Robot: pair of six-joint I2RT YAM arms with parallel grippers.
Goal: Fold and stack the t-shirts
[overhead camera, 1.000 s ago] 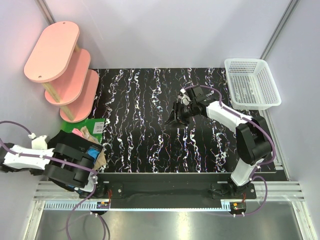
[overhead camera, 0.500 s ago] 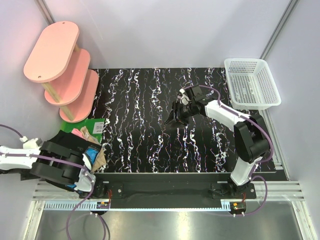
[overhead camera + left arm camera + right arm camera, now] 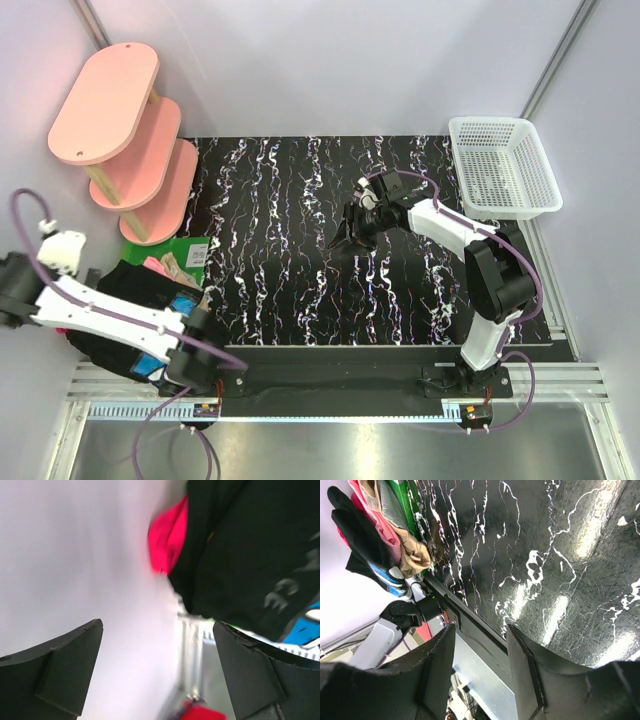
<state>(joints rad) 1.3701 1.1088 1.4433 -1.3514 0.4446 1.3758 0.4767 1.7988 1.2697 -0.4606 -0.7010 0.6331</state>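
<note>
Black marbled worktop (image 3: 270, 200) is bare across its middle, which I take as the folding space. The t-shirts (image 3: 130, 285) sit heaped at its near-left corner, unfolded, the black tee (image 3: 250, 555) over a magenta one (image 3: 170, 540). My left gripper (image 3: 157, 630) hangs beside that heap, fingers apart, holding nothing. My right gripper (image 3: 477, 655) waits mid-table, likewise spread and empty, probably to help spread a shirt.

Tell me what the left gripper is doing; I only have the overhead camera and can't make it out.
Observer: The left gripper is open wide and empty.
Operator: What's in front of it?
Observer: A black shirt, with a magenta shirt poking out beside it.
Operator: And the other one?
Observer: The right gripper is open too, with nothing in it and the table beyond.
</note>
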